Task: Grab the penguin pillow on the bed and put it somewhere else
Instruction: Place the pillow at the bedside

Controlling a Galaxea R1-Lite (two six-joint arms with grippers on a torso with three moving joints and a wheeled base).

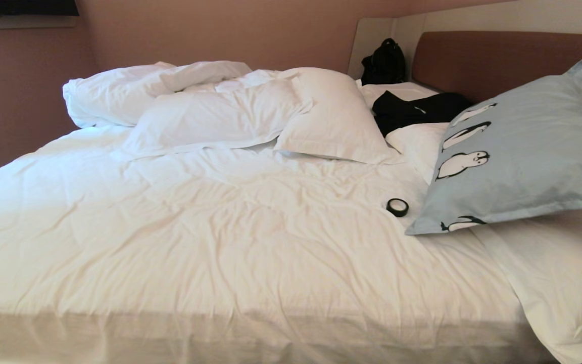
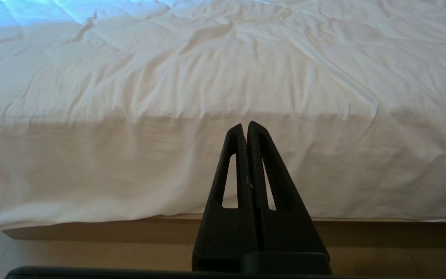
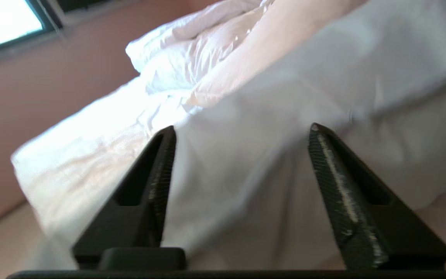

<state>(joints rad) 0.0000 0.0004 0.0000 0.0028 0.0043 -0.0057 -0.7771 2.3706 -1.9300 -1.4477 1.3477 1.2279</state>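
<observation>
We see the penguin pillow [image 1: 523, 151] propped at the bed's [image 1: 220, 242] right side near the headboard [image 1: 493, 60], beside a tape roll [image 1: 397, 207]. The right gripper [image 3: 242, 131] has its jaws released and empty, the left gripper [image 2: 246, 128] clenched on nothing. The pillow may slump onto the roll, since nothing holds it.

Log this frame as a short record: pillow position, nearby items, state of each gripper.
penguin pillow: propped on the bed at its right side, near the headboard, print facing up
nearby: black tape roll on the sheet beside it; black clothing behind
left gripper: jaws shut, facing the bed's side
right gripper: jaws open, empty
</observation>
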